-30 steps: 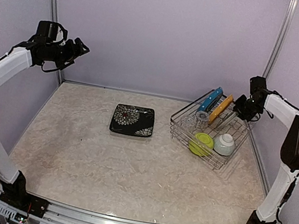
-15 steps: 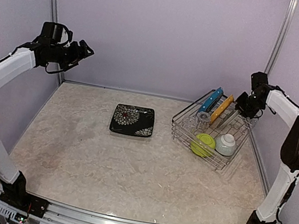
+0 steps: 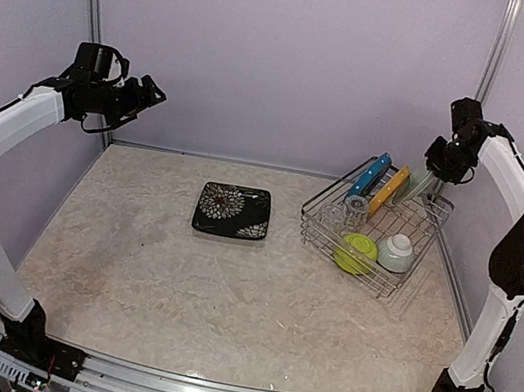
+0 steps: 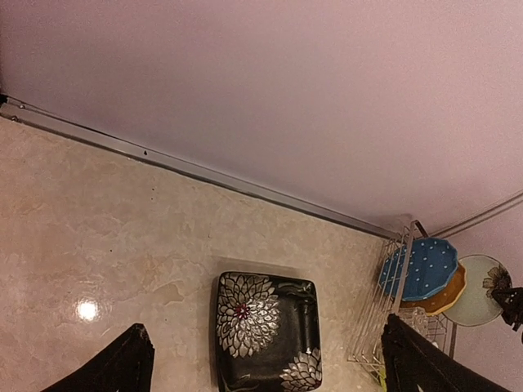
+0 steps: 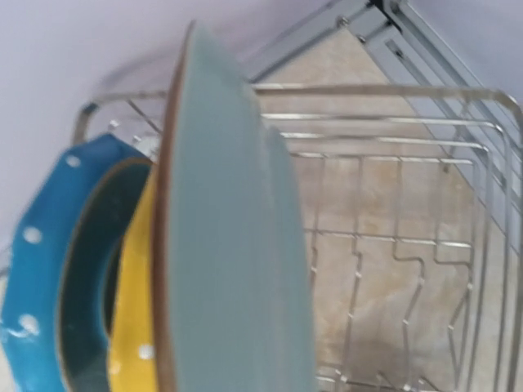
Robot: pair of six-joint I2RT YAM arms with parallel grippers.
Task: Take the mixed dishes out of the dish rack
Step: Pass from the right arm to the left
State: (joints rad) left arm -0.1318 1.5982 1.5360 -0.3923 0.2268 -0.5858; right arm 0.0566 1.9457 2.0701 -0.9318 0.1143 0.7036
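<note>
**1 dish out, 2nd in hand**

Black square plate (image 3: 232,210) lies flat on the table (image 3: 176,282), well apart from the dish rack (image 3: 311,233). Your R gripper (image 3: 436,172) is clamped on the teal flowered plate (image 5: 237,245), tilted up at the rack's far corner. L gripper (image 3: 154,94) hangs spread wide, empty. Left in rack: blue white-dotted plate (image 3: 372,175), yellow plate (image 3: 388,190), lime-green bowl (image 3: 354,251), pale grey-green bowl (image 3: 395,251), two clear glasses (image 3: 354,208).

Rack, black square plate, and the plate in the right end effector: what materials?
Silver wire-mesh dish rack: bare shiny metal wire, likely chromed or stainless steel.
Black square plate with white flowers: glossy surface, glazed ceramic or melamine.
Pale teal round plate: smooth satin glaze with a brown rim, probably stoneware.
</note>
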